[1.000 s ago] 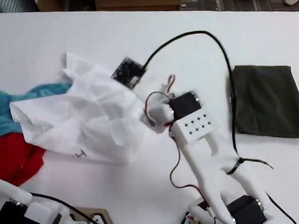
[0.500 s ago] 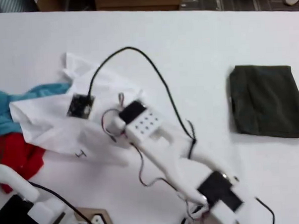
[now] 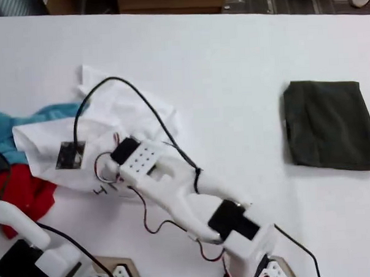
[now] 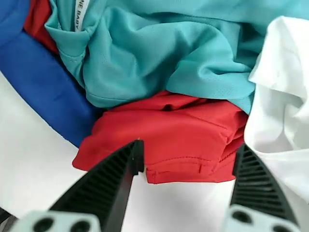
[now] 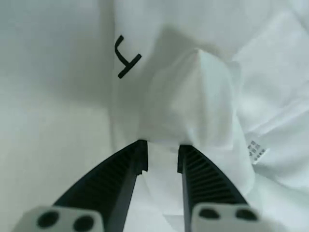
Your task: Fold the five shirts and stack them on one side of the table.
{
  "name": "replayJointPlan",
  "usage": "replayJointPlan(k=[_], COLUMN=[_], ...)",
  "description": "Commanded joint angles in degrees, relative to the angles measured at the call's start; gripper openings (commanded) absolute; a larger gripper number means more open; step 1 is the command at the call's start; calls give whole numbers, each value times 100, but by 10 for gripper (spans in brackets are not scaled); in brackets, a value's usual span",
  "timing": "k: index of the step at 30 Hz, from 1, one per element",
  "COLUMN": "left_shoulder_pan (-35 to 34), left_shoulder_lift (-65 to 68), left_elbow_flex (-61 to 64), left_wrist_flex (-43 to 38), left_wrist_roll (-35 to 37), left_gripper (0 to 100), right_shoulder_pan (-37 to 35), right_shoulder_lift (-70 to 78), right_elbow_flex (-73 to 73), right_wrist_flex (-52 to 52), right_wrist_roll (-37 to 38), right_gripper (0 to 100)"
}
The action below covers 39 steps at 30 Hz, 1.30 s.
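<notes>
R jaws tight on white shirt (image 5: 193,96); L jaws wide apart over red shirt (image 4: 169,135)

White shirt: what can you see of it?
The white shirt is thin, soft-looking cloth, crumpled and unfolded on the table, to the left in the high view. It bears a small black mark near one edge and a tiny label. Its edge touches the teal shirt and red shirt. The right gripper pinches a raised fold of it.

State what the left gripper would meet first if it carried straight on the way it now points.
Most likely the red shirt: its hemmed edge lies straight ahead of the open left gripper, framed by its jaws, though how far off is unclear.
</notes>
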Motion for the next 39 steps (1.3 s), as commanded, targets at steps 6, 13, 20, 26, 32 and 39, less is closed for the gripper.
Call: replayJointPlan(k=[6,13,20,26,32,39], left_shoulder_pan=[35,264,1073,1829,2215,2558], left_shoulder_lift=[-97,-70,-53,-53,-44,-44], left_elbow_flex=[-259,-233,-233,-233,-233,-215], left_wrist_flex=[62,53,70,220,220,220], left_wrist_roll=[26,26,26,18,18,18], left_gripper=[312,312,312,312,312,312], right_shoulder_pan=[892,2457,3749,5147,6290,4980], right_shoulder_lift=[330,-391,-1754,-2844,-3152,-3178], right_elbow_flex=[-273,-273,-264,-246,-211,413], right_wrist_flex=[-119,251,1191,1798,1859,2044], right_wrist_roll=[0,0,1037,2022,2470,1890], right_gripper=[11,21,21,21,21,31])
